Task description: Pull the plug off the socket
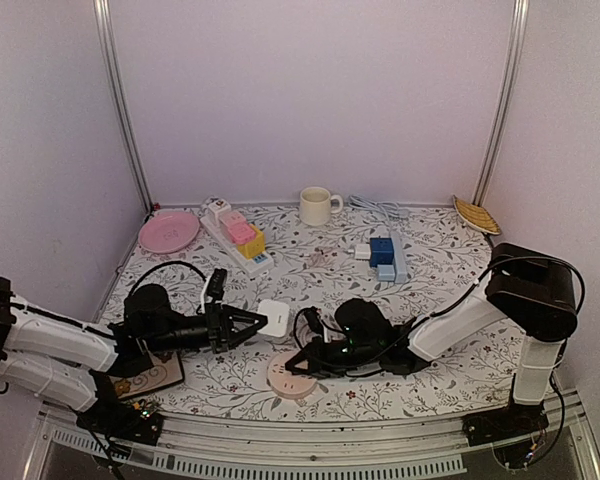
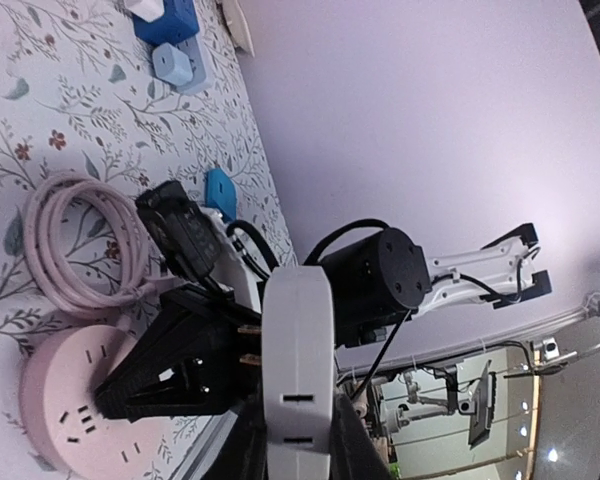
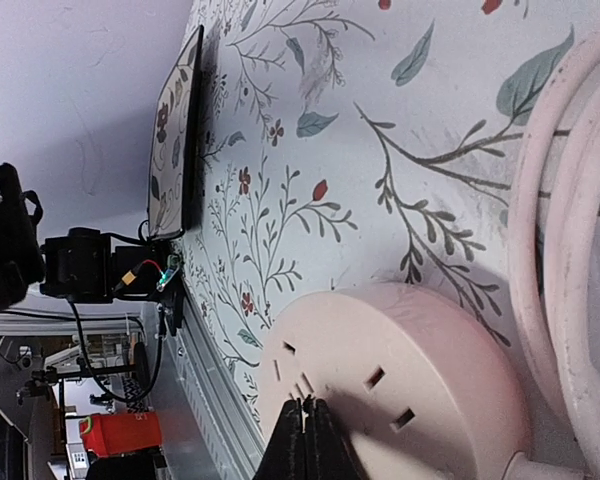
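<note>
My left gripper [image 1: 265, 320] is shut on a white plug [image 1: 274, 317] and holds it above the table, clear of the socket. In the left wrist view the plug [image 2: 298, 340] sits between my fingers, its two metal prongs [image 2: 245, 341] bare. The round pink socket [image 1: 288, 379] lies on the table at front centre, its slots uncovered [image 3: 400, 370]. My right gripper [image 1: 300, 363] is shut, and its tips [image 3: 305, 408] press on the socket's top. The socket's pink cable [image 2: 80, 240] lies coiled beside it.
A pink plate [image 1: 168, 231], a white power strip with yellow and pink plugs [image 1: 240, 240], a mug [image 1: 317, 205], a white cable [image 1: 380, 209], a blue power strip [image 1: 386, 256] and a woven dish [image 1: 477, 214] stand at the back. A patterned board [image 1: 152, 376] lies under the left arm.
</note>
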Tool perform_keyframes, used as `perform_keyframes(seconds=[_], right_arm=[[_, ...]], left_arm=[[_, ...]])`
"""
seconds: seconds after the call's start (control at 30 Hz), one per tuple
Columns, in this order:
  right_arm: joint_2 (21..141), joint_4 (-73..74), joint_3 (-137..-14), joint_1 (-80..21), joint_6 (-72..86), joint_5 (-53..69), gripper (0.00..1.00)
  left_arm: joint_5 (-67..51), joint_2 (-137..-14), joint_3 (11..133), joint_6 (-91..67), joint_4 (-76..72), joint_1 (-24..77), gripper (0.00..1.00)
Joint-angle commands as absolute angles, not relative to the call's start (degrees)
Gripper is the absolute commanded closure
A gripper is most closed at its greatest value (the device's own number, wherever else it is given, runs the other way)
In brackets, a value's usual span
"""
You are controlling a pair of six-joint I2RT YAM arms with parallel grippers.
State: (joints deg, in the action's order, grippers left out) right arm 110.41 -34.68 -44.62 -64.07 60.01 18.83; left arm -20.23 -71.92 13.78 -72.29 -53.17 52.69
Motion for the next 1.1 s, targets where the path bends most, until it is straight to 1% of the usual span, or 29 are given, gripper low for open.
perform_keyframes(seconds=[0.0, 0.1, 0.2, 0.27, 0.37, 0.5, 0.83, 0.93, 1.07], right_arm=[[109.3, -23.5, -43.0, -63.7, 57.8, 14.1, 0.97], [106.3, -22.5, -43.8, -63.6, 56.9, 13.5, 0.97], [103.0, -20.8, -44.8, -63.6, 55.7, 12.6, 0.97], [100.9, -19.4, -45.4, -63.6, 54.9, 11.8, 0.97], [97.5, -17.0, -45.9, -63.4, 53.7, 10.5, 0.96], [92.9, -14.2, -45.4, -62.7, 52.7, 9.0, 0.96], [80.0, -8.5, -42.1, -60.5, 50.7, 5.5, 0.92], [77.2, -7.2, -42.2, -60.3, 50.2, 4.7, 0.90], [75.5, -5.9, -42.5, -60.3, 49.7, 4.0, 0.88]], left_arm=[[-17.3, -62.8, 15.6, -64.8, -35.3, 48.4, 1.00], [-12.3, -57.2, 18.7, -59.7, -18.6, 46.3, 1.00], [-6.6, -54.4, 22.1, -55.4, -2.9, 43.8, 1.00], [-5.0, -53.4, 22.5, -54.5, 0.7, 42.6, 1.00], [-7.9, -53.2, 19.7, -55.2, -2.3, 40.6, 1.00], [-12.9, -57.4, 16.0, -56.9, -7.0, 37.8, 1.00], [-16.9, -65.1, 12.9, -57.4, -12.8, 33.7, 1.00], [-17.3, -66.4, 12.3, -57.4, -12.7, 32.7, 1.00], [-17.3, -68.5, 12.5, -56.8, -12.3, 32.0, 0.95]])
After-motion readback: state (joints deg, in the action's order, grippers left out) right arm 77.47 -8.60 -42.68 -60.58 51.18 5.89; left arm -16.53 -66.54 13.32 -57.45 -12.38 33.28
